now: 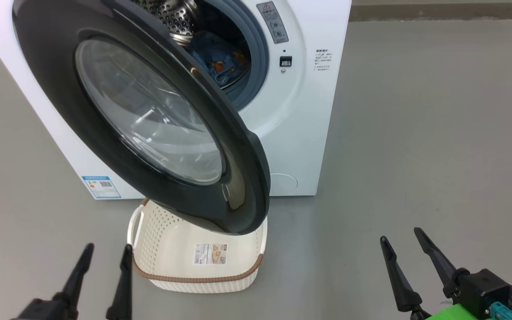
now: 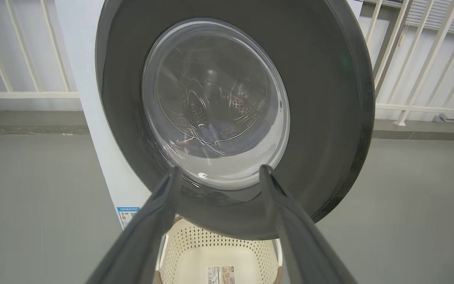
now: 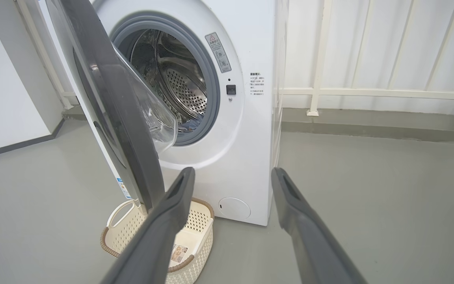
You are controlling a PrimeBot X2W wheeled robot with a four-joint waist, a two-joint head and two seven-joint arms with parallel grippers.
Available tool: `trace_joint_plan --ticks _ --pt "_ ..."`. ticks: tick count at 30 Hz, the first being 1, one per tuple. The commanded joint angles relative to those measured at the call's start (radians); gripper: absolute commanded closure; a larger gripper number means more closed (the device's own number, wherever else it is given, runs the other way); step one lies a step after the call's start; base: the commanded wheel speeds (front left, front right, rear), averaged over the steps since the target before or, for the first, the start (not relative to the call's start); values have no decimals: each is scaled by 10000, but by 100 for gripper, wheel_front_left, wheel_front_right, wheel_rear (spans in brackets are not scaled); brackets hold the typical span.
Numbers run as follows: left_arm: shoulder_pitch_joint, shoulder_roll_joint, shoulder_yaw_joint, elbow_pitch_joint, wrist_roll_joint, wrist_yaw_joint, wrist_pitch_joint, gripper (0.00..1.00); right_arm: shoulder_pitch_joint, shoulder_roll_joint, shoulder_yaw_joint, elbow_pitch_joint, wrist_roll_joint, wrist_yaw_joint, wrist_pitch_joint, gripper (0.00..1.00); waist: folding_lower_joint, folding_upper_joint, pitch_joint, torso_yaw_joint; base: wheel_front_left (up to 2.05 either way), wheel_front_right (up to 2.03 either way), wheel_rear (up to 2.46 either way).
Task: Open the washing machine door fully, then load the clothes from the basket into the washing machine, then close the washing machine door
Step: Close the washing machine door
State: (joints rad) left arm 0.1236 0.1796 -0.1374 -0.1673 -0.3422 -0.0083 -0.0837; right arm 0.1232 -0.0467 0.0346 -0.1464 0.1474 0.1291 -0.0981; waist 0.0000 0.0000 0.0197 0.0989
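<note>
The washing machine point(image 1: 300, 111) point(image 3: 246, 157) stands ahead with its door point(image 1: 158, 120) point(image 2: 227, 106) point(image 3: 116, 118) swung partly open, its free edge hanging over the basket. Blue clothes point(image 1: 220, 60) with orange figures lie inside the steel drum point(image 3: 175, 86). On the floor under the door sits the cream basket point(image 1: 202, 262) point(image 2: 219, 256) point(image 3: 160, 236), with only a paper label on its floor. My left gripper point(image 1: 107, 251) point(image 2: 221, 173) is open at the lower left, facing the door's glass. My right gripper point(image 1: 402, 235) point(image 3: 233, 175) is open at the lower right, holding nothing.
Grey floor point(image 1: 438, 133) stretches to the right of the machine. A white railing point(image 3: 369, 92) and a low kerb run behind it. A white wall point(image 3: 6, 98) stands to the left in the right wrist view.
</note>
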Motion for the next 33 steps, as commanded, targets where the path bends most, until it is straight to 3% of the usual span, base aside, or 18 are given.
trace_joint_plan --ticks 1,22,23,24,33 --pt "-183 200 208 -131 290 153 -52 0 -102 -35 205 -291 -139 16 15 0 0 0 -85 5 0 0 0" --pt "-222 115 -77 261 562 488 -250 0 18 -35 184 -350 -210 16 76 0 0 0 -176 -184 0 0 0" --pt "-226 112 -81 267 556 496 -263 0 15 -35 156 -356 -196 16 52 31 0 0 -181 -196 0 0 0" --pt "-228 114 -91 275 556 502 -266 0 10 -35 129 -369 -159 16 6 100 0 0 -186 -207 0 0 0" --pt "-316 114 -180 322 551 541 -340 0 -12 -35 104 -346 -103 16 51 100 0 0 -162 -245 0 0 0"
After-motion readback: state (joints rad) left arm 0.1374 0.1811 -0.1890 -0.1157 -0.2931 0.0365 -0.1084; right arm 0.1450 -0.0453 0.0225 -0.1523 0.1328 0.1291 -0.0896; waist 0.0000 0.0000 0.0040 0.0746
